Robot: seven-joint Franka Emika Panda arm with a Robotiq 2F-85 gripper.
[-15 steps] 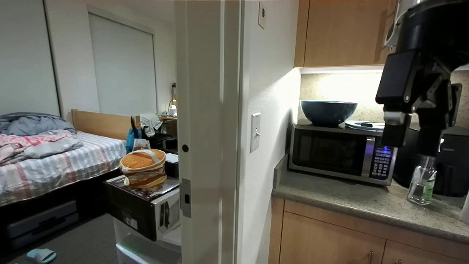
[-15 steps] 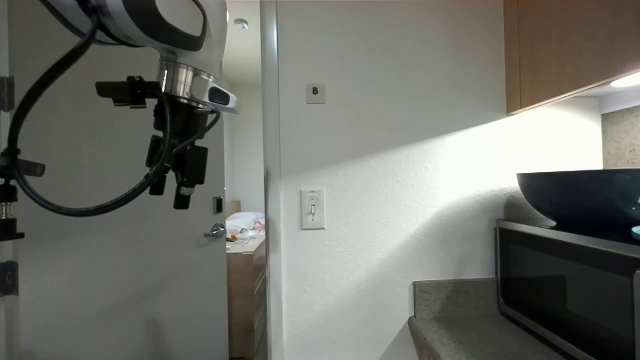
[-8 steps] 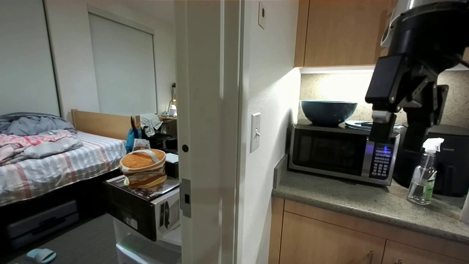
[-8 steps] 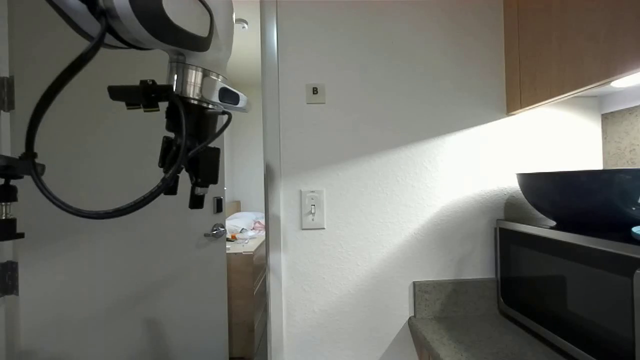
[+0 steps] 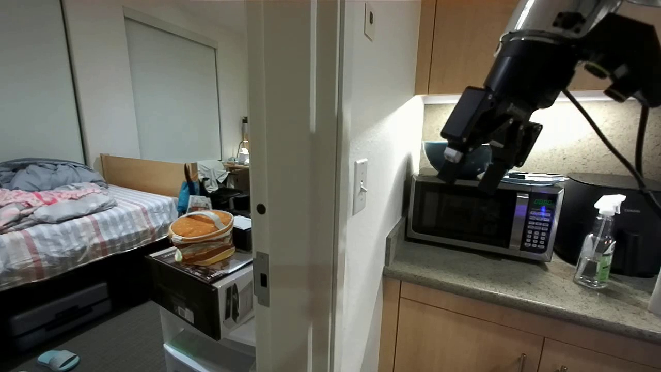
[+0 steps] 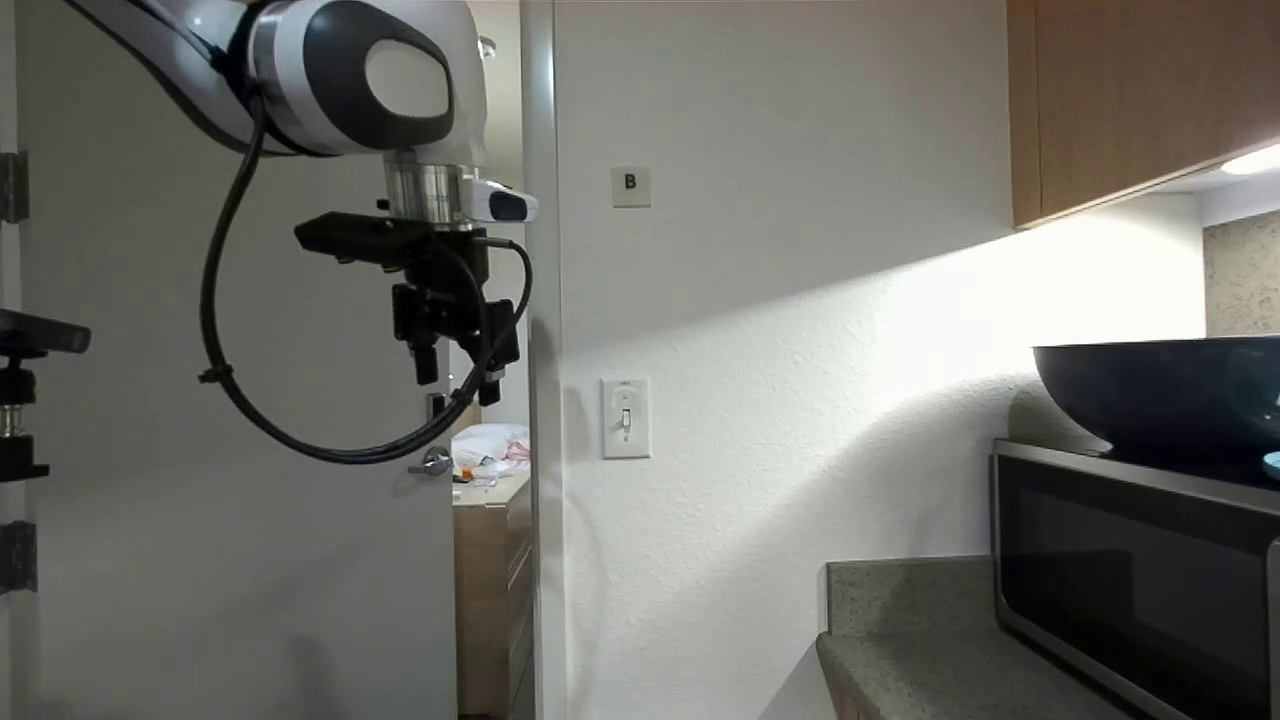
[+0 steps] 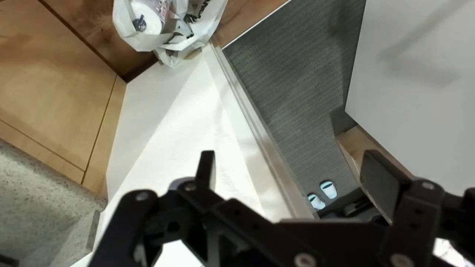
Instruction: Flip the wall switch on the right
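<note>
The wall switch [image 5: 360,187] is a white upright plate with a small toggle lever, on the white wall beside the door frame. It also shows in an exterior view [image 6: 626,419], unobstructed. I cannot tell which way the lever is set. My gripper [image 5: 470,178] hangs in the air away from the switch, fingers pointing down and tilted towards the wall, in front of the microwave and bowl in that view. In an exterior view the gripper [image 6: 458,383] is left of the door frame. In the wrist view the gripper [image 7: 293,167] is open with nothing between its fingers; the switch is out of view there.
A microwave [image 5: 465,214] with a dark blue bowl [image 5: 439,155] on top stands on the counter [image 5: 465,268]. A spray bottle [image 5: 595,253] stands right of it. The door frame [image 6: 545,350] and upper cabinet [image 6: 1140,100] flank the wall. A cable [image 6: 215,310] loops from the arm.
The gripper has moved closer to the switch, leftward in an exterior view and rightward in an exterior view, and has turned and tilted. It stays open. The switch has not visibly changed.
</note>
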